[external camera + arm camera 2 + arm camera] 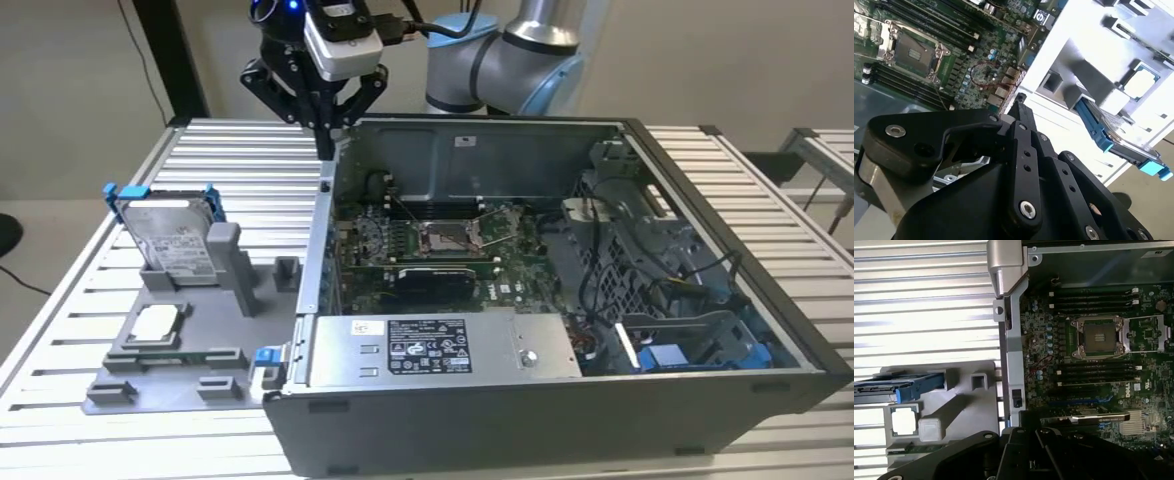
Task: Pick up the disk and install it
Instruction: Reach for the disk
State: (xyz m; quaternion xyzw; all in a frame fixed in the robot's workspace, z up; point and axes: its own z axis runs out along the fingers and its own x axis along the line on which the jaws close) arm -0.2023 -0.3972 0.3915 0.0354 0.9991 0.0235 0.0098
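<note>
well, nearest to me the open computer case (534, 430) lies on its side on the slatted metal table (54, 330), with the grey power supply box (441, 350) along its front edge. just off the case, toward the exterior view's left, sits a grey fixture plate (174, 378) with a small square chip (156, 322) resting in a pocket on it. a bit further back on that same plate the disk (167, 235) stands on edge in a slot, leaning slightly, its blue carrier bracket around it and its label facing out; nothing touches it. inside the case the green motherboard (441, 240) lies flat. beyond that, above the case's far corner, the gripper (324, 140) hangs pointing down, its fingers pressed together with nothing between them, well apart from the disk. behind it rises the silver and blue arm (514, 60)
</note>
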